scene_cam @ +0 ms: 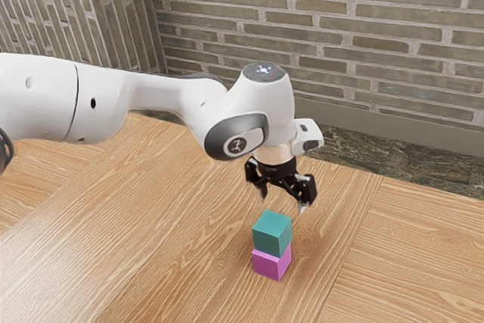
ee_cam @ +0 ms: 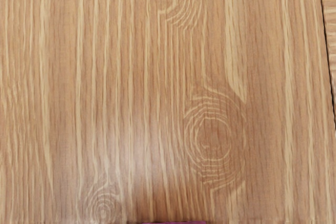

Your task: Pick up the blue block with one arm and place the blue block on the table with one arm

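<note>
In the exterior view, our arm is cut off at the left edge and our worktop at the lower one. The teal block hides from us the top of the pink block. The wrist view's lower edge crops a purple thing.

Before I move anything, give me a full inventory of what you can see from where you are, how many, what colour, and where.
teal block: one, blue-green, stacked on the magenta block
magenta block: one, pinkish purple, directly under the teal block, on the table
table: one, light brown wood grain, under the blocks
brick walls: two, grey-tan, meeting in a corner beyond the table
baseboard: one strip, grey, along the foot of the wall
floor: one, dark and mottled, between baseboard and table
arm: one, white with dark grey parts, coming in from the exterior view's left
hand: one, black, open, above the blocks
</note>
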`<control>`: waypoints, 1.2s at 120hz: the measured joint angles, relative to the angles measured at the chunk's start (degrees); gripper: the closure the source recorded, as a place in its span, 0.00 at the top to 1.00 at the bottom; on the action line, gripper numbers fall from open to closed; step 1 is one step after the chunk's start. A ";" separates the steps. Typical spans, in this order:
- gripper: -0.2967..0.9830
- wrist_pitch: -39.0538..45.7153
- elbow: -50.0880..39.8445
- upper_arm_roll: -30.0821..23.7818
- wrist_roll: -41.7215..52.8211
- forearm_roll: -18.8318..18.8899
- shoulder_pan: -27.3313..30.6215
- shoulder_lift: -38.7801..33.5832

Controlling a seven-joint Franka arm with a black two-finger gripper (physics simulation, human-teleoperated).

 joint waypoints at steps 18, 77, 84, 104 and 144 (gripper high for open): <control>0.75 -0.22 -7.47 -0.08 -0.66 -1.34 -0.72 -6.27; 0.75 2.34 -8.65 -0.16 -1.39 -2.48 -0.50 -2.21; 0.75 2.69 -8.65 -0.11 -1.37 -2.48 -0.48 -1.94; 0.57 3.28 -8.65 -0.09 -1.31 -2.48 -0.48 -1.70; 0.47 -0.45 -3.05 0.99 -2.30 0.09 -0.20 -3.33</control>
